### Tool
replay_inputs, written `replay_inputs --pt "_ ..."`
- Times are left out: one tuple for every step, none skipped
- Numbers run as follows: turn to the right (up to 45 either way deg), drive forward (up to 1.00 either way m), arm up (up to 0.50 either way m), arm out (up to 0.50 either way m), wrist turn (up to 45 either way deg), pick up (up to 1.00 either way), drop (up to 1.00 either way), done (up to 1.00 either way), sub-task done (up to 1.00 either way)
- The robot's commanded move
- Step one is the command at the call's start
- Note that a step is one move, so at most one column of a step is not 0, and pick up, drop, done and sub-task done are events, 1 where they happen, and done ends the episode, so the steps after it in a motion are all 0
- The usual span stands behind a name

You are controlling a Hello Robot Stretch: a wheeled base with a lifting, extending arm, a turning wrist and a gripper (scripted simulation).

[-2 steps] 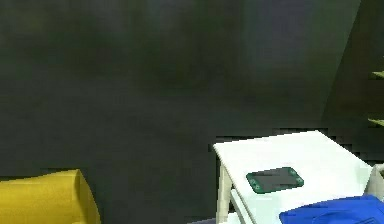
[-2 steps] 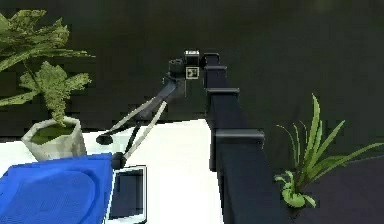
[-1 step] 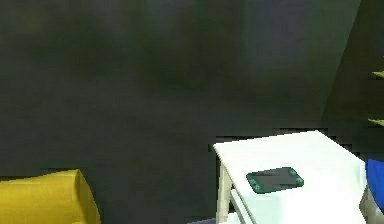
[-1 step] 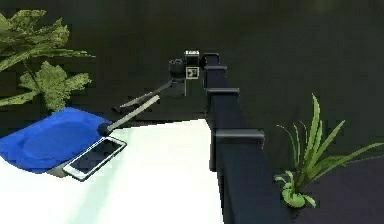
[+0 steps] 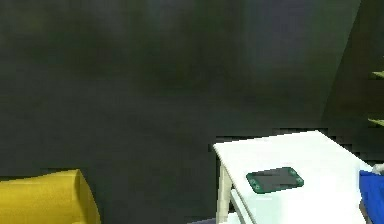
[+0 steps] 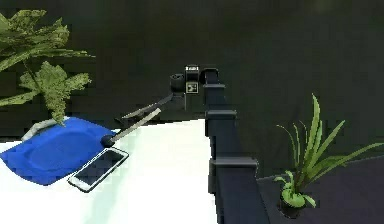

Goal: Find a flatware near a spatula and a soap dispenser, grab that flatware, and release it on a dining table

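- Fingers (image 6: 146,110) first: in the arm side view we see two thin pale lines slanting from the gripper (image 6: 124,125) down toward the white table (image 6: 160,190). Honestly, we can't tell if they're spread, pressed together or gripping something.
- Their tips end at the table's far edge, right by a blue plate (image 6: 50,152) lying on it, so we can't tell whether the gripper holds anything either.
- As for the flatware, we can't pin down where it is. A thin grey sliver (image 6: 45,127) sits at the plate's far rim, too small for us to name.
- A phone (image 6: 98,168) lies flat on the table, just beside the plate's near edge.
- The dark arm (image 6: 228,150) runs up along the table's side.
- One leafy plant (image 6: 35,55) stands beyond the table behind the plate. A potted plant (image 6: 305,165) is on the floor past the arm.
- In the forward view the phone (image 5: 275,180) lies near the table's left edge, with a bit of blue (image 5: 373,186) beside it.
- Something yellow (image 5: 45,198) sits well apart from the table, and there's a dark wall (image 5: 150,80) behind.
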Motion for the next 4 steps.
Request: replay_inputs --pt "0.0 0.0 -0.32 0.0 0.0 0.0 0.0 0.0 0.0" --pt "0.0 0.0 0.0 0.0 0.0 0.0 1.0 0.0 0.0" --pt "0.0 0.0 0.04 0.0 0.0 0.0 0.0 0.0 0.0" --pt "0.0 0.0 0.0 -0.08 0.0 0.0 0.0 0.0 0.0"
